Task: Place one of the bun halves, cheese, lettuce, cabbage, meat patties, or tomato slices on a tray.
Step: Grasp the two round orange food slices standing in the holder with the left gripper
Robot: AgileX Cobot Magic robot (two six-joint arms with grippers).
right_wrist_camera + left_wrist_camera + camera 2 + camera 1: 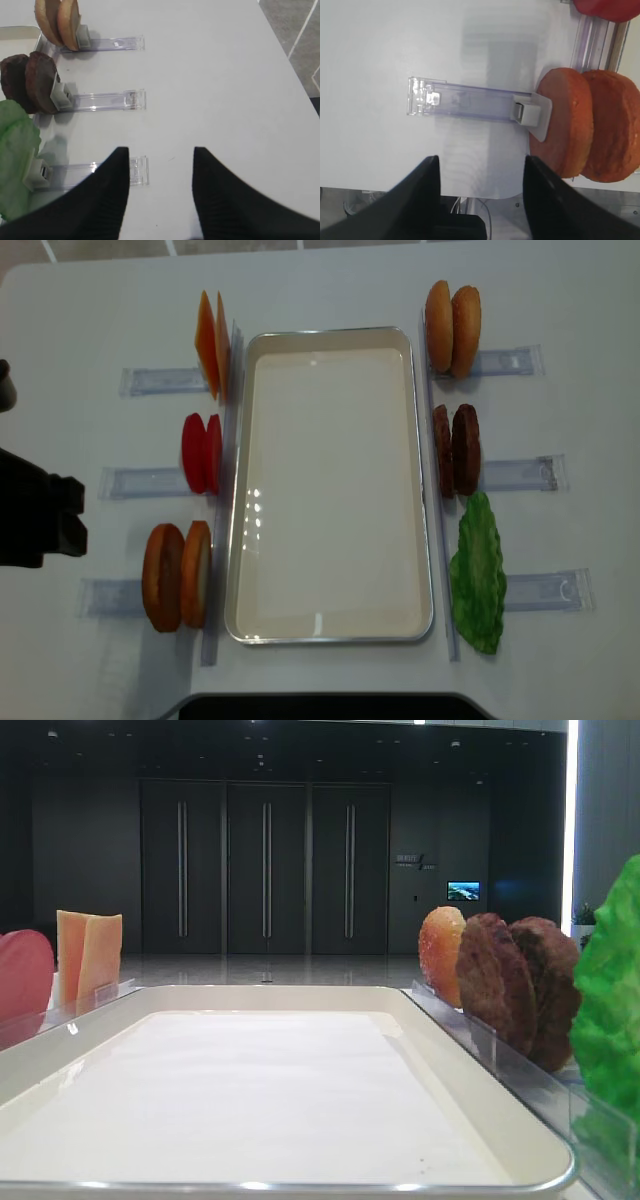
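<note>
Tray (330, 625): lies flat mid-table in the overhead view, long axis running from the near edge to the far edge; nothing rests on its white liner.
Bun halves (177, 575): two discs on edge at the tray's left near corner, faces turned sideways toward the tray; two more (452, 315) stand the same way at the right far corner.
Tomato slices (201, 453): on edge left of the tray, at the middle of its long side.
Cheese (209, 344): upright slices at the left far corner.
Meat patties (456, 449): two discs on edge to the right of the tray.
Lettuce (479, 572): long leafy lump at the right near corner, lengthwise along the tray.
Left gripper (480, 200): jaws spread wide, nothing between them, above the clear rail (462, 100) that backs the orange buns.
Right gripper (160, 195): fingers parted, holding nothing, over bare table beside the lettuce rail.
Hard to make out: the low front view cuts off the tomato and lettuce at its edges; in the overhead view only a dark piece of the left arm shows and neither gripper is seen.
</note>
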